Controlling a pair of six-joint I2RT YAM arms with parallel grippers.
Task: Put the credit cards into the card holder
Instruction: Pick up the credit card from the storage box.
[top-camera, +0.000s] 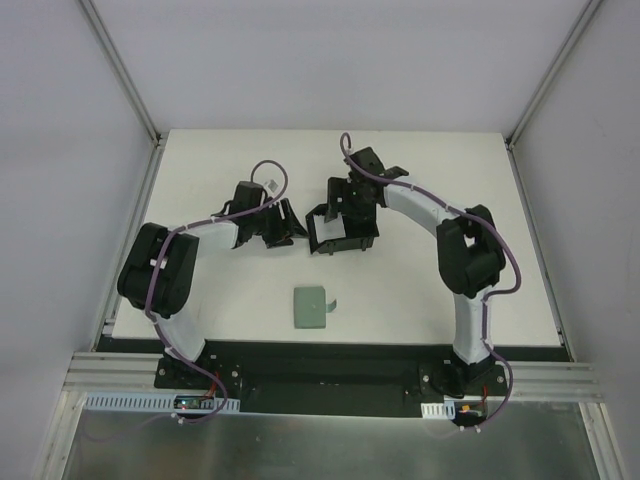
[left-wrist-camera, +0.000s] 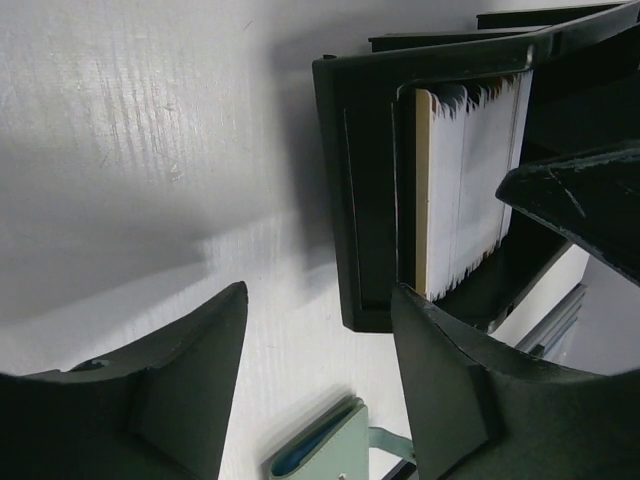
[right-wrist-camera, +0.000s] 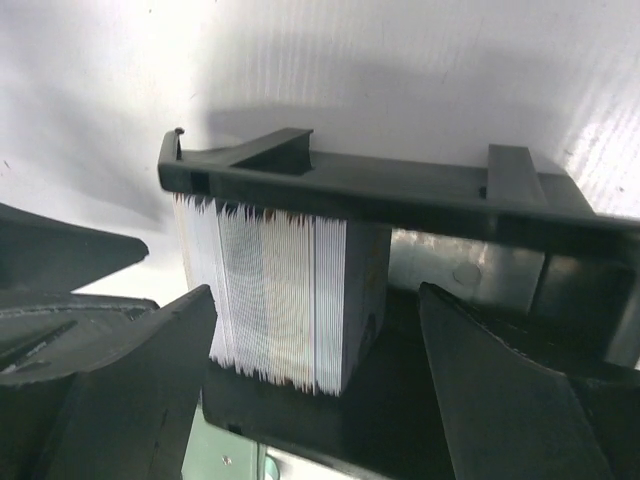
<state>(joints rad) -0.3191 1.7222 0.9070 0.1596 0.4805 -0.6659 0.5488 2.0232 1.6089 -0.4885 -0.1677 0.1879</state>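
Observation:
The black card holder (top-camera: 340, 235) stands mid-table. A thick stack of whitish cards (right-wrist-camera: 280, 300) stands on edge in one compartment and also shows in the left wrist view (left-wrist-camera: 470, 190). I cannot pick out single cards, such as a striped or a light blue one. My right gripper (top-camera: 350, 200) hovers over the holder (right-wrist-camera: 380, 185), open and empty (right-wrist-camera: 315, 380), its jaws spread to either side of the stack. My left gripper (top-camera: 281, 228) sits just left of the holder (left-wrist-camera: 360, 200), open and empty (left-wrist-camera: 320, 380), low over the table.
A grey-green flat case (top-camera: 312, 307) with a strap lies on the white table (top-camera: 230, 290) nearer the arms. It also shows in the left wrist view (left-wrist-camera: 325, 450), where a bluish edge shows in its open side. Grey walls enclose the table.

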